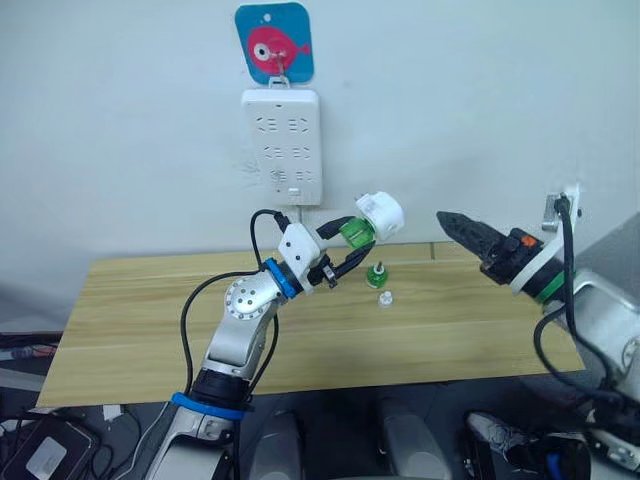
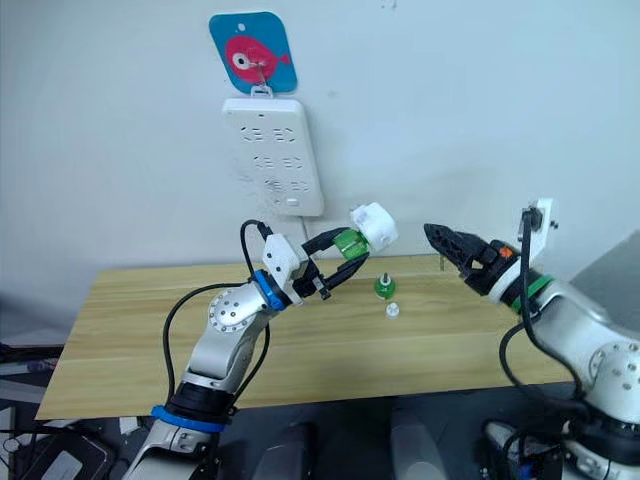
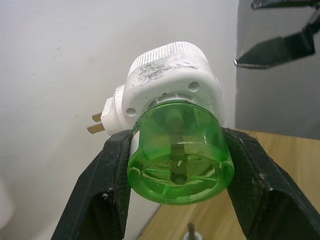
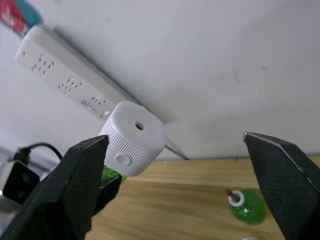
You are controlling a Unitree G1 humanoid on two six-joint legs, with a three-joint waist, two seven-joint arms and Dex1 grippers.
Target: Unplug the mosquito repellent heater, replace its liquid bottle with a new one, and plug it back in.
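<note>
The white mosquito repellent heater (image 1: 381,214) hangs in the air in front of the wall, its two prongs (image 3: 96,123) free of any socket. A green liquid bottle (image 3: 180,161) is fitted into its underside, and my left gripper (image 1: 348,246) is shut on that bottle. A second green bottle (image 1: 376,275) stands upright on the wooden table (image 1: 150,330), below the heater, with a small white cap (image 1: 385,298) beside it. My right gripper (image 1: 458,227) hovers open to the right of the heater at about its height, nothing between its fingers.
A long white socket strip (image 1: 282,145) hangs on the wall above and left of the heater, under a blue hook plate with a pink fish (image 1: 274,42). A white bracket (image 1: 560,208) is fixed to my right arm behind the gripper.
</note>
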